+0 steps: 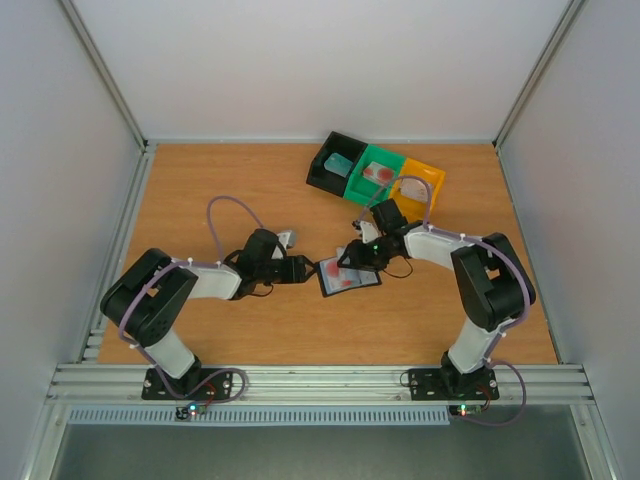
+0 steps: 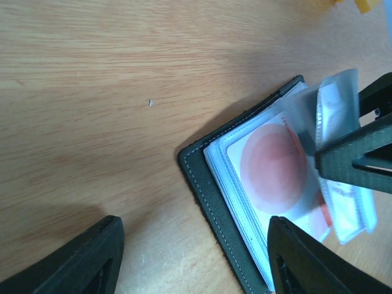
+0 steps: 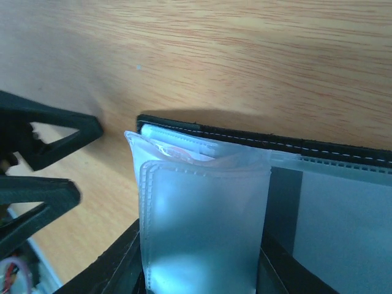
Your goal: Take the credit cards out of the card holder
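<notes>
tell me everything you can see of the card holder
The card holder lies open on the table between the arms. Its black cover has pale stitching; frosted plastic sleeves inside hold a card with a red circle. The right hand pinches a few sleeves, raised. The left hand is open at its edge.

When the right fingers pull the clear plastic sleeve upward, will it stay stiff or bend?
Probably floppy: the plastic sleeve bows where the right fingers pinch it. It looks thin and glossy, so it may slip. The flat card holder may drag along.
</notes>
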